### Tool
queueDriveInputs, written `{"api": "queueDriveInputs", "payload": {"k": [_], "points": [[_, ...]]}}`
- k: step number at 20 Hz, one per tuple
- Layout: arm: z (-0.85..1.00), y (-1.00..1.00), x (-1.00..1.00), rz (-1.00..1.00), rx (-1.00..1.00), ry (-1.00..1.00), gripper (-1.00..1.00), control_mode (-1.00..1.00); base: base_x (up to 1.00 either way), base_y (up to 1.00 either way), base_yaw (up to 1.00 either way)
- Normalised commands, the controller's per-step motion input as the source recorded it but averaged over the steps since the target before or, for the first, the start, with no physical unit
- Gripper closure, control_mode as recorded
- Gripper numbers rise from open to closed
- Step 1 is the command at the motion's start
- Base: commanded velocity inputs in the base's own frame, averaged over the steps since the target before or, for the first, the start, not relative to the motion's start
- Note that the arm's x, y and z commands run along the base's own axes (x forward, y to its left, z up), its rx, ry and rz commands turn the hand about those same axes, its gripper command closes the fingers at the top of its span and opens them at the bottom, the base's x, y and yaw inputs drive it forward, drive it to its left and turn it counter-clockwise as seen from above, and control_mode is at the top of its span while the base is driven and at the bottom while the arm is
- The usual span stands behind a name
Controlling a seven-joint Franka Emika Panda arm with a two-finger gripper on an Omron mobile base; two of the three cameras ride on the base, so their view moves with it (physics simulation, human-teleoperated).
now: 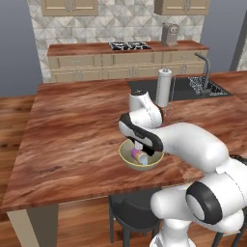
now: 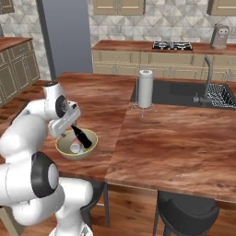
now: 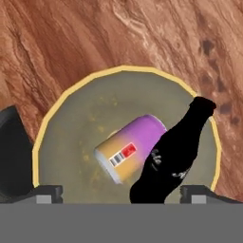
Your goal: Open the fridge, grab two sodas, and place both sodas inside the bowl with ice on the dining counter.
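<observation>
The bowl (image 3: 52, 128) on the island counter (image 3: 71, 42) holds a purple can (image 3: 130, 147) and a dark bottle (image 3: 173, 156), both lying between the spread claw (image 3: 121, 193) tips.

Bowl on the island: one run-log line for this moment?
bowl: on dining counter | can: lying inside | bottle: inside, leaning on can | gripper: above bowl, jaws open, empty

paper towel roll (image 2: 145, 88) upright by sink (image 2: 184, 93) | stool (image 2: 189, 213) below

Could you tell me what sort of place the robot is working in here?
A home kitchen, rendered: a wood-topped island counter with an inset sink and faucet, plus a stove on the far wall counter.
</observation>
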Motion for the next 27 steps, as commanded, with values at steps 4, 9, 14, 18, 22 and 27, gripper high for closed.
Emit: {"api": "queueDriveInputs", "payload": {"k": [4, 9, 14, 18, 22, 27], "points": [[0.45, 0.01, -0.30, 0.00, 0.00, -0.12, -1.00, -1.00, 0.00, 0.00, 0.00], [0.35, 0.13, -0.53, 0.00, 0.00, -0.09, -1.00, -1.00, 0.00, 0.00, 0.00], [0.31, 0.04, -0.71, 0.00, 0.02, -0.12, -1.00, -1.00, 0.00, 0.00, 0.00], [0.32, 0.00, -0.75, 0.00, 0.06, -0.16, -1.00, -1.00, 0.00, 0.00, 0.00], [0.41, 0.00, -0.71, 0.00, 0.07, -0.16, -1.00, -1.00, 0.00, 0.00, 0.00], [0.46, -0.03, -0.63, 0.00, 0.08, -0.16, -1.00, -1.00, 0.00, 0.00, 0.00]]}}
